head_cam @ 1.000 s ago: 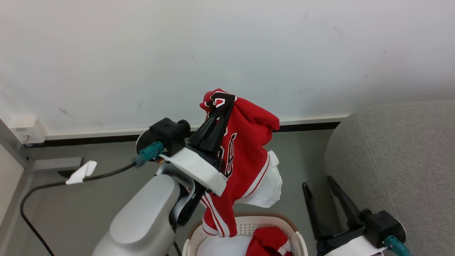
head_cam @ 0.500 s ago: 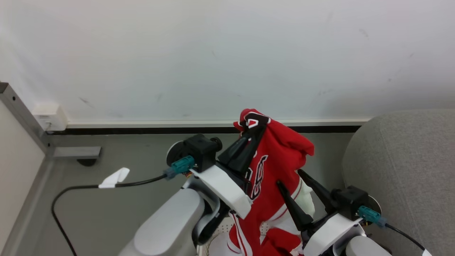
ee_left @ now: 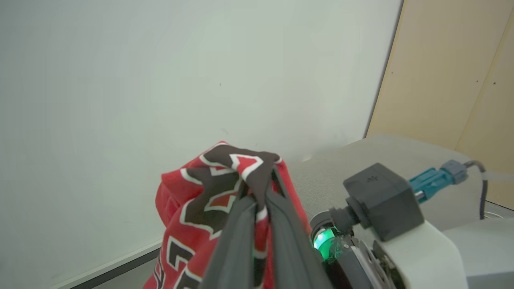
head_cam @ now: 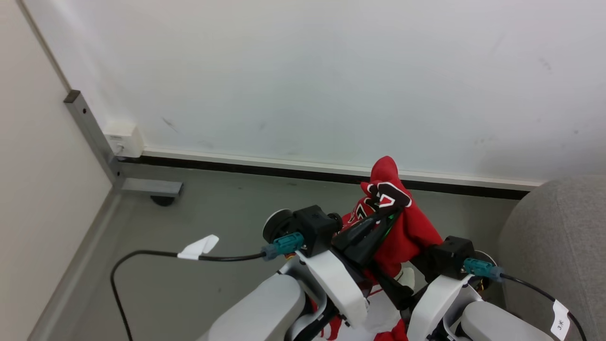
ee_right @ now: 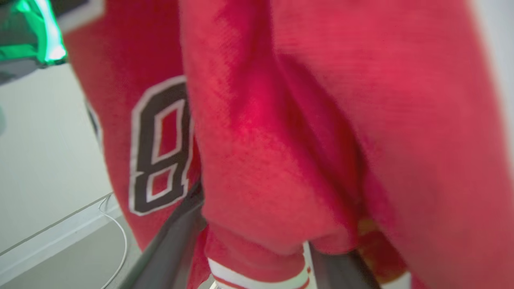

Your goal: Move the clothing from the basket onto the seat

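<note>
Head view: the left pincer [head_cam: 386,215] is pressed together on a bunched upper fold of the clothing [head_cam: 409,229]. This red jersey is held up in the air before the far wall [head_cam: 303,71], just left of the grey seat [head_cam: 558,246]. The rest of the cloth hangs down between the 2 arms. From the left wrist, both fingers meet on a fold carrying black-and-white lettering. From the right wrist, the right pincer [ee_right: 257,233] is spread, with its 2 fingers on either side of a hanging fold that ends in a white-striped hem. It does not look to be squeezing it yet.

The jersey reads as light, soft and limp, so it will drape and swing rather than keep any shape. A pinch across several bunched layers should hold better than one on a single smooth edge, which could slide out. A second hold low down, near the striped hem, looks sensible to keep the tail from trailing. The cloth is not fragile, though loose folds might catch on the teal plug [head_cam: 284,244] at the left wrist.
</note>
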Robot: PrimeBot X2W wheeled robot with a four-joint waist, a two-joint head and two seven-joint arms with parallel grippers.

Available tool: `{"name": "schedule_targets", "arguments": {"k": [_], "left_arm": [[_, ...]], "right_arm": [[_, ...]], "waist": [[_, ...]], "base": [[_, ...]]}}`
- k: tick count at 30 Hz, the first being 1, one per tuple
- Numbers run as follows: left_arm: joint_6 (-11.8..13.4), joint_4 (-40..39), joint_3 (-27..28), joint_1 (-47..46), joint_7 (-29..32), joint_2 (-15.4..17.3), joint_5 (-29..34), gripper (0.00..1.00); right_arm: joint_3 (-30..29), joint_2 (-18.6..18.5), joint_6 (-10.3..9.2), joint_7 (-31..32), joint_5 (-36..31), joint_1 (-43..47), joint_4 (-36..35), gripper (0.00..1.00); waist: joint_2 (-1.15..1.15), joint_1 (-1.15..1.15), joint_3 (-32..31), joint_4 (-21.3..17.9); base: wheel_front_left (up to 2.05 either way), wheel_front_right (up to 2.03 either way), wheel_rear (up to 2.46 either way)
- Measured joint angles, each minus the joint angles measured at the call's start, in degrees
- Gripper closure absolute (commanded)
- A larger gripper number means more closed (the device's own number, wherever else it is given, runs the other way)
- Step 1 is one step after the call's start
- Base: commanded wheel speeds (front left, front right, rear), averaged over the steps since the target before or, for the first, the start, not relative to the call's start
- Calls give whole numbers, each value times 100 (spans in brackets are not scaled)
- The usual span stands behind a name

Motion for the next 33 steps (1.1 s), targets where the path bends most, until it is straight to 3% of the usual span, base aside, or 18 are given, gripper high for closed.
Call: {"name": "schedule_targets", "arguments": {"k": [1, 2, 13, 29, 30, 31, 33], "left_arm": [[-3, -1, -33, 0, 1, -1, -26, 100], [-3, -1, -52, 0, 1, -5, -35, 100], [23, 104, 16, -4, -5, 45, -123, 100], [233, 191, 191, -8, -59, 202, -175, 100], [253, 190, 189, -8, -62, 210, -174, 94], [259, 188, 187, -8, -63, 213, -174, 73], [271, 185, 175, -5, -64, 223, -174, 0]], "right_arm": [[107, -19, 0, -54, 33, -51, 53, 80], [183, -30, 0, -109, 64, -92, 85, 100], [258, 55, 0, -227, 303, -194, 182, 100], [-35, 157, 0, -229, 215, -46, -207, 100], [-90, 162, 0, -229, 185, -29, -254, 100], [-148, 169, 0, -229, 134, -2, -308, 100], [-260, 187, 0, -229, 96, 83, -389, 100]], "waist": [[0, 0, -9, 43], [0, 0, -19, 86], [0, 0, -41, 200], [0, 0, -41, -135], [0, 0, -41, -164], [0, 0, -40, -194], [0, 0, -39, -257]], "base": [[0, 0, 0], [0, 0, 0], [0, 0, 0], [0, 0, 0], [0, 0, 0], [0, 0, 0], [0, 0, 0]]}}
